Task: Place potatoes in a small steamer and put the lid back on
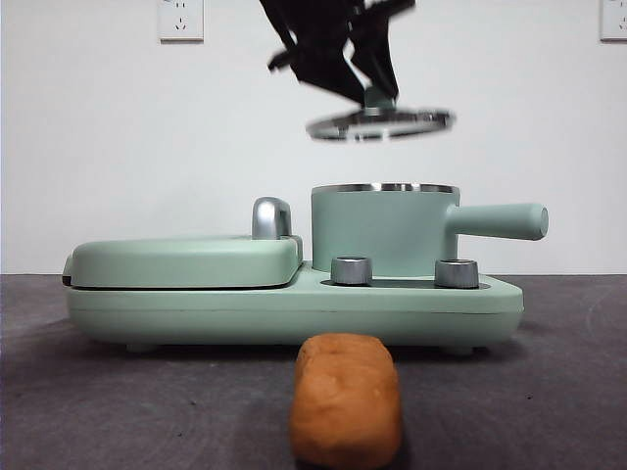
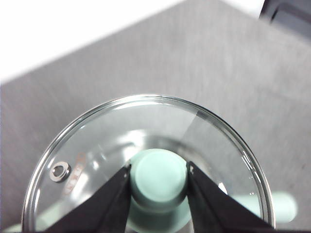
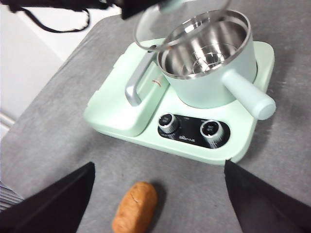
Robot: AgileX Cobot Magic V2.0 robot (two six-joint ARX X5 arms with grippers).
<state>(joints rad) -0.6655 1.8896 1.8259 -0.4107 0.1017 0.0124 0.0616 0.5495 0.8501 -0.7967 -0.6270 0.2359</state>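
The lid [image 1: 380, 123] and left pincer [image 1: 375, 96] were motion-blurred in the front view. The potato [image 3: 135, 214] was cut off at six o'clock in the right wrist view.

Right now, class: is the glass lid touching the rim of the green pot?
Apart. The front view shows the lid, held by the left hand, hanging above the pot with bare wall showing between them.

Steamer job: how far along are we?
Done: the lid is off, held by its knob in the left tool above the small steamer, whose steel interior shows no food. In hand: moving the lid away. Left: the potato lies on the table; the open right tool hangs above it.
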